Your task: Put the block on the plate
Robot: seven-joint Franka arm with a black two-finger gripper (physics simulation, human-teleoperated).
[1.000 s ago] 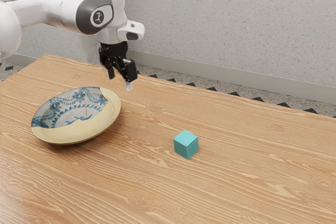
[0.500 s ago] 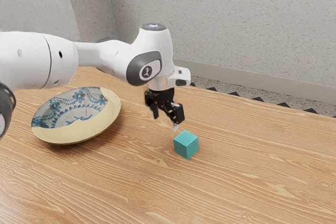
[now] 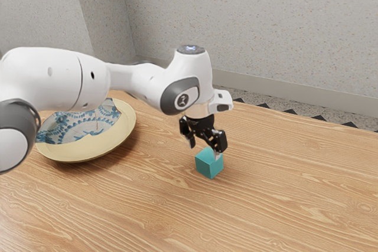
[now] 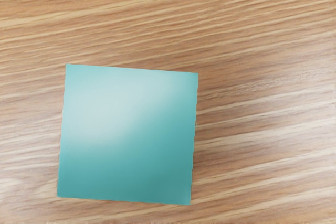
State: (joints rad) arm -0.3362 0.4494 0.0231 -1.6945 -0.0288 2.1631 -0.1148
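Observation:
My black gripper (image 3: pixel 204 147) is open in the exterior view, its fingers spread apart just above and behind the block. The teal block (image 3: pixel 209 164) rests flat on the table; one fingertip overlaps its upper edge in that view, and whether they touch I cannot tell. From the wrist view, the top face of the block (image 4: pixel 127 135) appears large and close under my hand. At the exterior view's left lies the round plate (image 3: pixel 88 148), cream with a blue floral part, and nothing is on its visible surface. My arm hides a bit of its far-left rim.
The wooden table (image 3: pixel 283 199) extends around the block and plate. Behind its far edge stands a speckled wall (image 3: pixel 283 33) with a pale baseboard. My forearm passes above the plate's side of the table.
My arm has swung from above the plate's far side toward the exterior view's right and come down to the block. The gripper has stayed open; block and plate have not moved.

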